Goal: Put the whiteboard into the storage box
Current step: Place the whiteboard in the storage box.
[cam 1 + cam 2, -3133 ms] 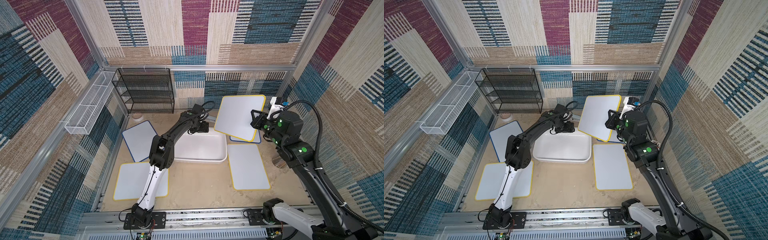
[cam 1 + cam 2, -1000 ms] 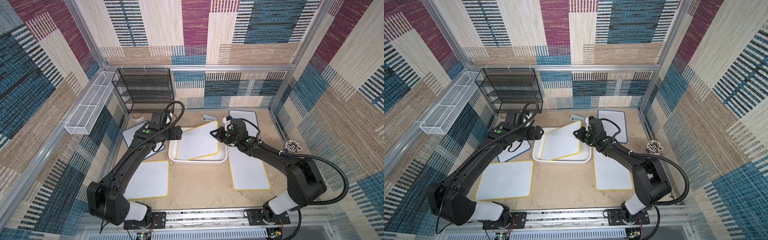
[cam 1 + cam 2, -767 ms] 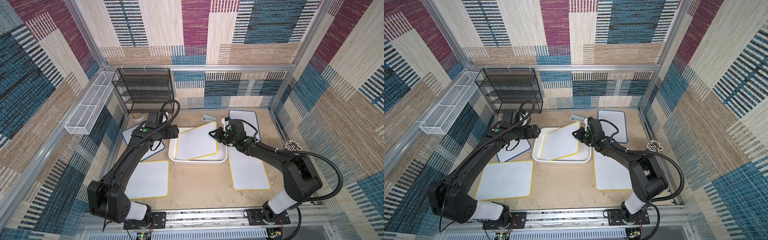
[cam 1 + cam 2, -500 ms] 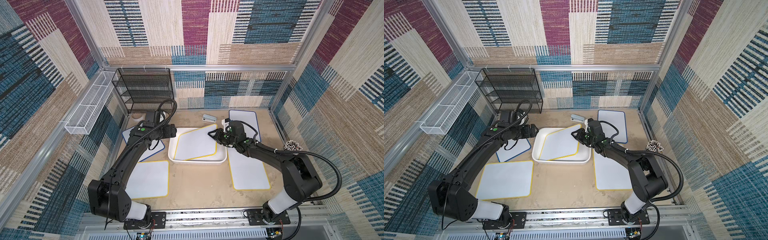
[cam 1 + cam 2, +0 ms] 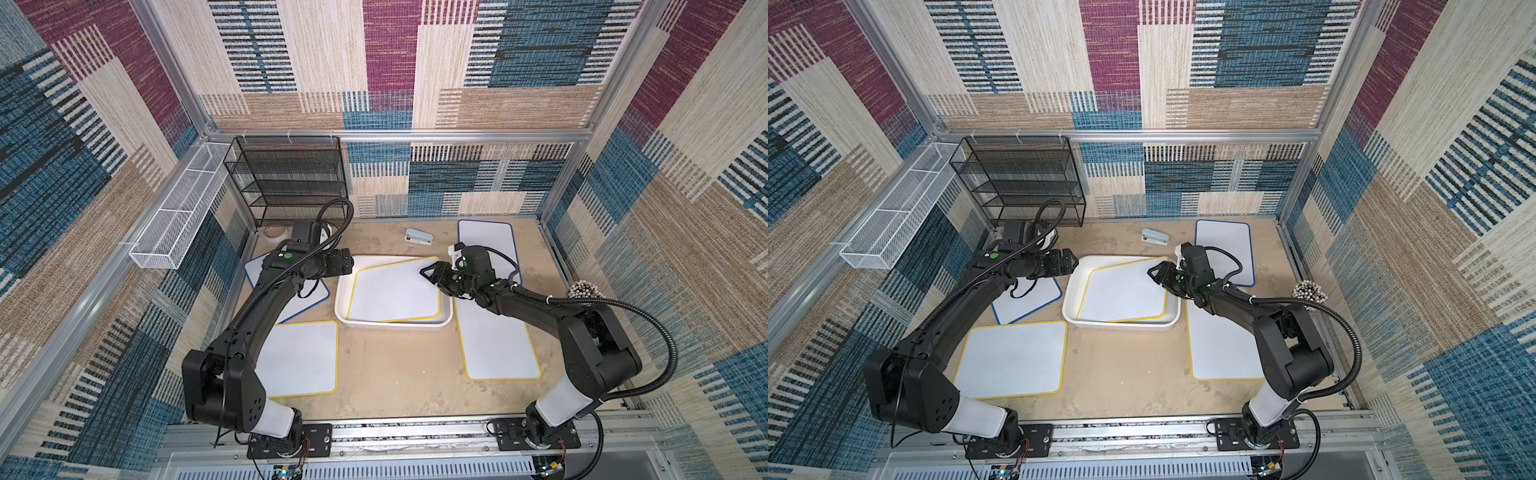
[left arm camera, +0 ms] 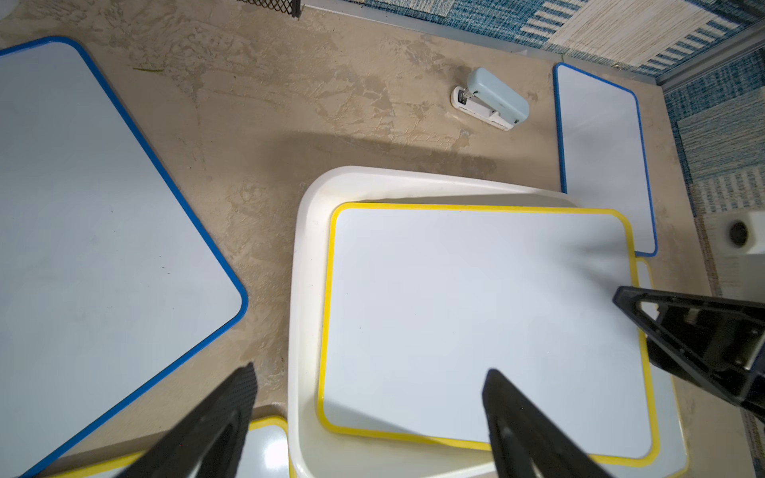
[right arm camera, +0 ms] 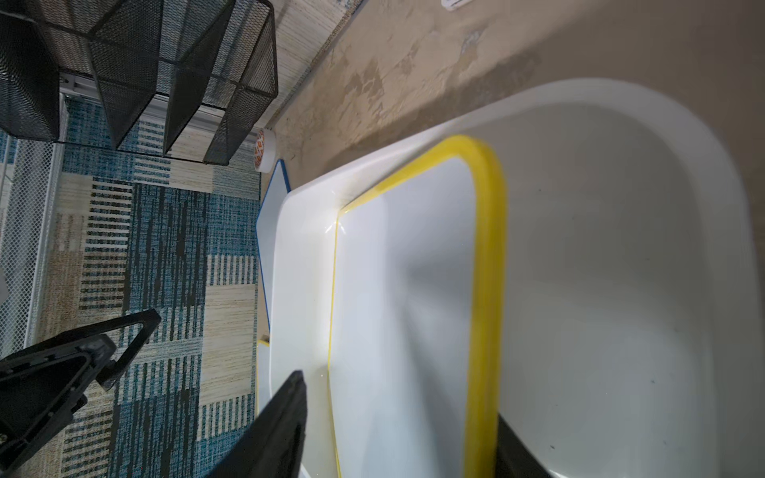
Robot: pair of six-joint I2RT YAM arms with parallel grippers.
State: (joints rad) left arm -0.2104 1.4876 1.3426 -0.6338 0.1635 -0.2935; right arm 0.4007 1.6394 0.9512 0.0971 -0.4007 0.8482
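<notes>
A yellow-framed whiteboard [image 5: 395, 293] [image 5: 1123, 291] lies skewed inside the white storage box [image 5: 343, 299] [image 5: 1071, 299], its far right corner up near the rim. My right gripper [image 5: 428, 274] [image 7: 397, 397] is at that corner, open, with the board's yellow edge [image 7: 484, 289] lying loose between its jaws against one finger. Over the box's left rim [image 6: 304, 289], my left gripper [image 5: 349, 266] [image 6: 370, 370] is open and holds nothing. The left wrist view shows the whole whiteboard [image 6: 476, 310] in the box.
Other whiteboards lie flat on the floor: blue-framed at the back right [image 5: 486, 249] and left [image 5: 307, 297], yellow-framed at the right [image 5: 496, 345] and front left [image 5: 301, 359]. A stapler [image 5: 419, 237], black mesh rack [image 5: 291, 178] and white wire basket [image 5: 178, 220] stand behind.
My right gripper has gone from shut on the whiteboard's corner to open, and the board has settled lower in the box. My left gripper has drawn back a little to the left.
</notes>
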